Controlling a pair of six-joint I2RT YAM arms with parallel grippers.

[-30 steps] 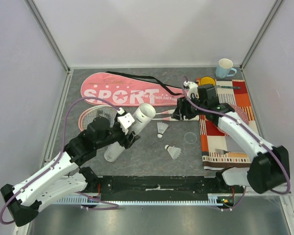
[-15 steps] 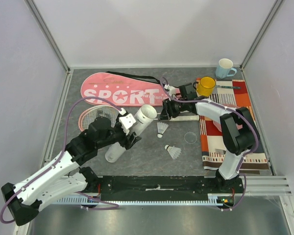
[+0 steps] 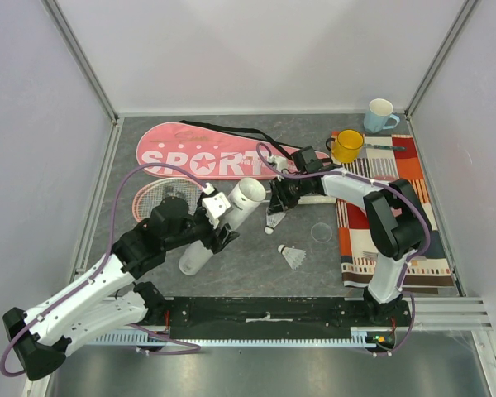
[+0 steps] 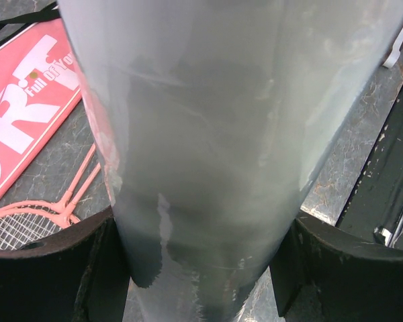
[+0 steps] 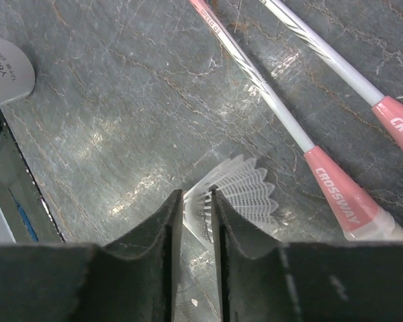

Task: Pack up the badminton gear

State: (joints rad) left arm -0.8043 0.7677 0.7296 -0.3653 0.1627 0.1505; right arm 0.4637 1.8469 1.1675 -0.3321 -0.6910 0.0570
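Where the right pincer (image 5: 197,201) nips a shuttlecock (image 5: 245,191) by the edge of its feather skirt, low on the table (image 5: 107,100) beside a racket (image 5: 255,80) shaft, the hold looks thin: feathers may crush or slip free on lifting. The left pincer (image 4: 198,268) clamps the tube (image 4: 201,134), tilted mouth-up nearby; a skewed shuttlecock could jam at its rim. A second shuttlecock (image 3: 293,256) lies loose nearer the bases.

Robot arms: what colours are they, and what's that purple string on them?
The left arm and the right arm are white tubes with chunky black joints. The purple string is a thin cable looping along each arm. The fingers are matte black, flat and wedge-shaped.
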